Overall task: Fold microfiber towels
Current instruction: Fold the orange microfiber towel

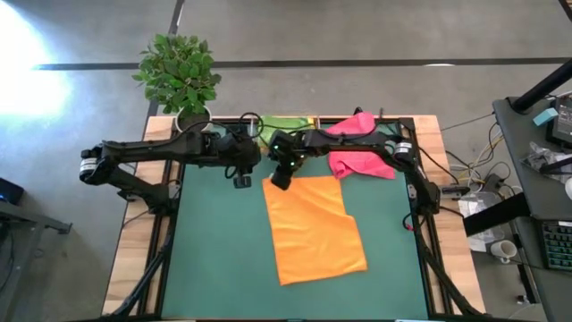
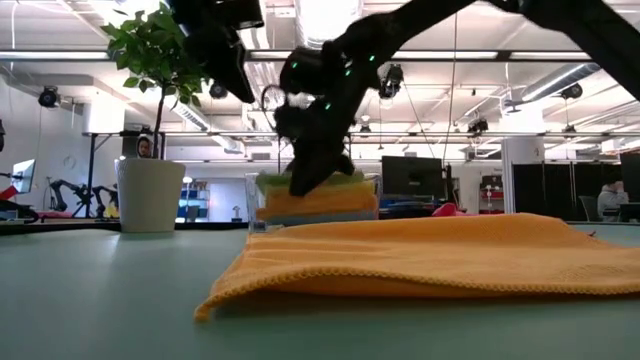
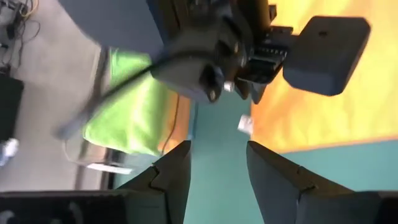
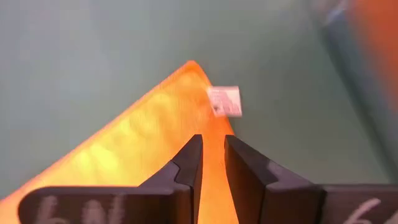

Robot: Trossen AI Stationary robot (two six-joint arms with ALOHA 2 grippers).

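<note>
1. Two hands meet at the far corner of the orange towel (image 1: 313, 228), which lies flat mid-surface, its long axis running far-to-near.
2. Right hand (image 4: 212, 163) is directly over that corner, fingers narrowly parted, seemingly gripping nothing yet.
3. Left hand (image 1: 242, 181) hovers just beside it, open, empty.

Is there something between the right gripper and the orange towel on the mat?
Nothing visible is in the way. The right gripper is at the far left corner of the orange towel, its fingers only slightly apart just above the cloth, near the white tag. The left gripper is open beside it, over bare mat.
</note>
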